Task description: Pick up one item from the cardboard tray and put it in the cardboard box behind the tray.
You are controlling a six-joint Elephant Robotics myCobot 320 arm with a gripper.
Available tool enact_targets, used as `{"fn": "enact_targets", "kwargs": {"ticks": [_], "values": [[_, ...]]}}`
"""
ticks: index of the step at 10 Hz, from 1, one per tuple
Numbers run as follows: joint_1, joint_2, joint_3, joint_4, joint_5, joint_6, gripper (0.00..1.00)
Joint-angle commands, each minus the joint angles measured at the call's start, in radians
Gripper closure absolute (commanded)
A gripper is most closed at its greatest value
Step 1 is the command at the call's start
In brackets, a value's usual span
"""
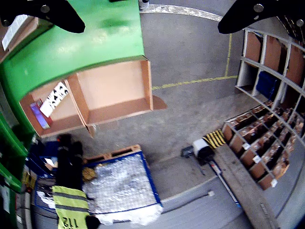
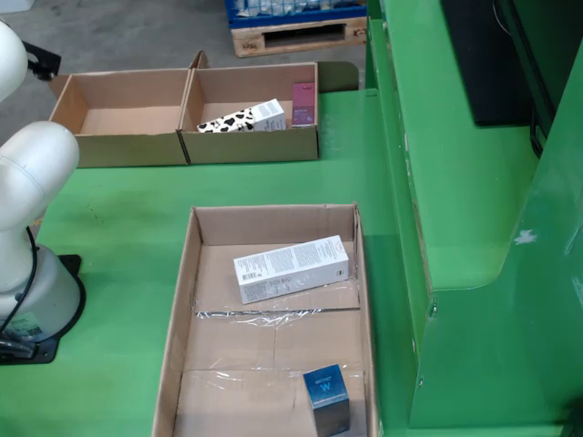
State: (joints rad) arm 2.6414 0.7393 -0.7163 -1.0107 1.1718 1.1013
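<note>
Seen from the fixed view, left to right: arm base (image 2: 32, 291) at the green table's (image 2: 118, 237) left edge, then the cardboard tray (image 2: 182, 300) at the front edge — long white carton (image 2: 291, 269) across its middle, small blue box (image 2: 328, 398) near its front right corner. Behind it, two cardboard boxes; right-hand box (image 2: 250, 146) already holding cartons. Gripper (image 1: 147, 16) splayed wide, empty — high over the floor beside the table. Probably the reach phase: next, down onto the white carton. Plenty of open room above; tray walls and raised right ledge (image 2: 401, 182) to mind.

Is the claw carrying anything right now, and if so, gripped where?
Nothing is held. In the wrist view the claw is open, its two black fingers spread wide with only the floor and table between them.
</note>
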Motion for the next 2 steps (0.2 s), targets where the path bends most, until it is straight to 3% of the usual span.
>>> {"fn": "enact_targets", "kwargs": {"ticks": [1,2], "values": [[0.009,-0.011,0.012,-0.806,-0.007,0.296,0.00],[0.009,-0.011,0.012,-0.807,-0.007,0.296,0.00]]}}
